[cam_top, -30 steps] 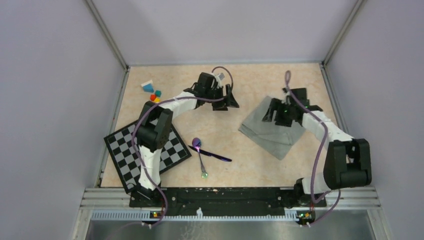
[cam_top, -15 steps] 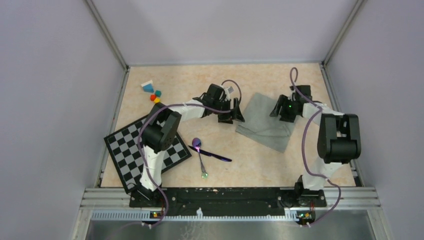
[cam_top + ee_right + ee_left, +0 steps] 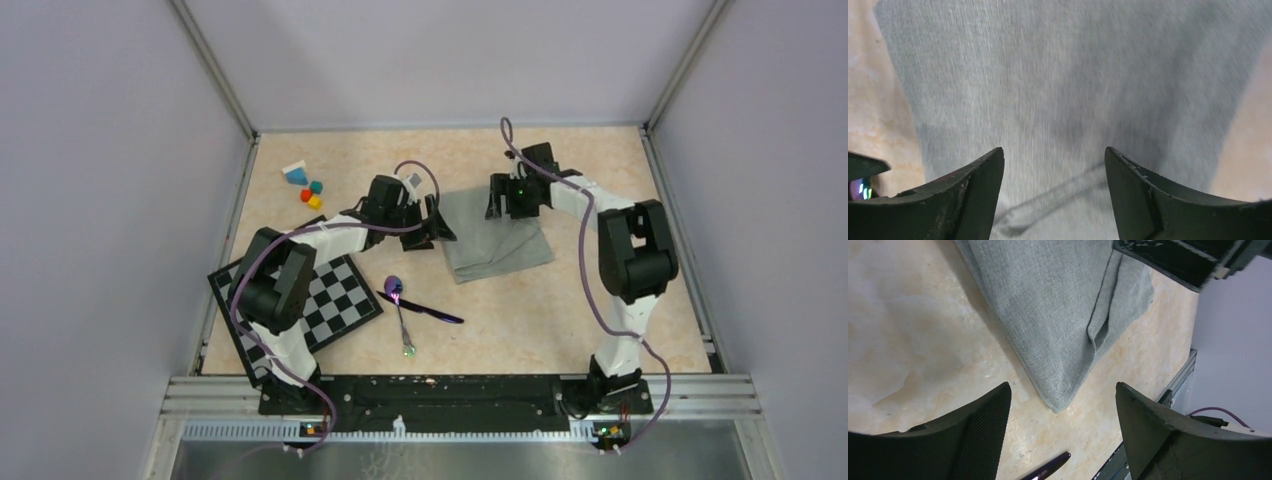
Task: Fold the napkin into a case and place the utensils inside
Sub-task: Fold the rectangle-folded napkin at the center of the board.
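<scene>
The grey-green napkin lies folded on the table's middle back, with a crease near one edge; it fills the right wrist view. My left gripper is open and empty at the napkin's left edge, raised above the table. My right gripper is open and empty over the napkin's far part. The purple spoon and the dark stick-like piece lie crossed on the table in front; one tip shows in the left wrist view. No case shape shows.
A black-and-white checkered board lies at the front left under the left arm. Small coloured blocks sit at the back left. Walls close the table on three sides.
The napkin has slid left toward the table's middle. My right gripper moved left and farther back with it. My left gripper shifted left, from the napkin's corner to its left edge.
</scene>
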